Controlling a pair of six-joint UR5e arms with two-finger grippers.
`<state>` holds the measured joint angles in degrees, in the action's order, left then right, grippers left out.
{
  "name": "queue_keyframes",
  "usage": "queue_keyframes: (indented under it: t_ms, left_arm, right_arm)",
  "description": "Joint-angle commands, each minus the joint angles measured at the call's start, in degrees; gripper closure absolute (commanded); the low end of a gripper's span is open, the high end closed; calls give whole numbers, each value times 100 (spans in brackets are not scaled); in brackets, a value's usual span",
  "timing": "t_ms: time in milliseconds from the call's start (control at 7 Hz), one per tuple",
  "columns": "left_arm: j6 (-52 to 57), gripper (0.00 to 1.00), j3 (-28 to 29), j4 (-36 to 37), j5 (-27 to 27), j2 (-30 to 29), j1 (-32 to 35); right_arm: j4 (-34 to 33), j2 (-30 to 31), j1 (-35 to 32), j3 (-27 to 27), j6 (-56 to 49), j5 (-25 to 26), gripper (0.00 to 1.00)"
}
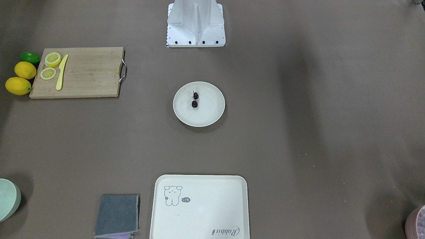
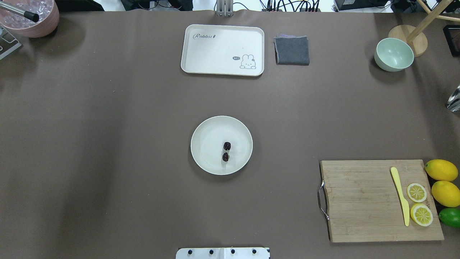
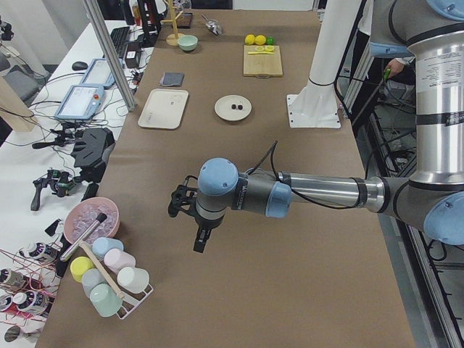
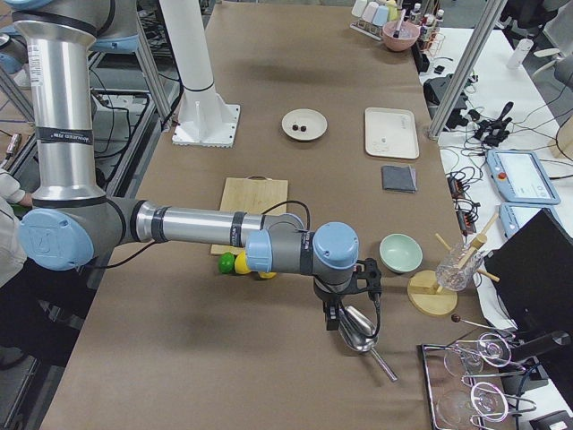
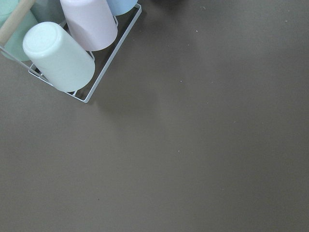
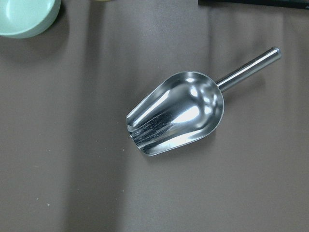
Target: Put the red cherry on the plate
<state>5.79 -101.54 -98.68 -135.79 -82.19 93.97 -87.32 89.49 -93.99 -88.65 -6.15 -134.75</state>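
The red cherry [image 1: 195, 99], a pair of tiny dark maroon fruits joined by stems, lies inside the round cream-white plate [image 1: 209, 114] at the middle of the table. The overhead view shows the cherry [image 2: 226, 151] just right of the plate's [image 2: 206, 144] centre. No gripper appears in either of those views. The left gripper [image 3: 197, 241] hangs over bare table far from the plate, near the cup rack. The right gripper [image 4: 340, 318] hovers above a metal scoop at the other end. I cannot tell whether either gripper is open or shut.
A wooden cutting board [image 2: 363, 201] holds lemon slices and a yellow knife, with lemons [image 2: 441, 169] and a lime beside it. A cream tray [image 2: 222, 50], grey cloth [image 2: 291, 50], green bowl [image 2: 394, 54], pink bowl [image 2: 30, 18], metal scoop [image 6: 176, 113] and cup rack [image 5: 63, 48] line the edges.
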Motion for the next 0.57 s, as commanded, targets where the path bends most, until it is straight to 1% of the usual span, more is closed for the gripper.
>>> queue_keyframes:
  t_ms: [0,429]
  left_arm:
    - [-8,2,-6,-2,0,18,8]
    - [1,2,-6,-2,0,18,34]
  right_arm:
    - [-4,-11,4,-4,0,10,0]
    - [-4,-2,4,-4,0,10,0]
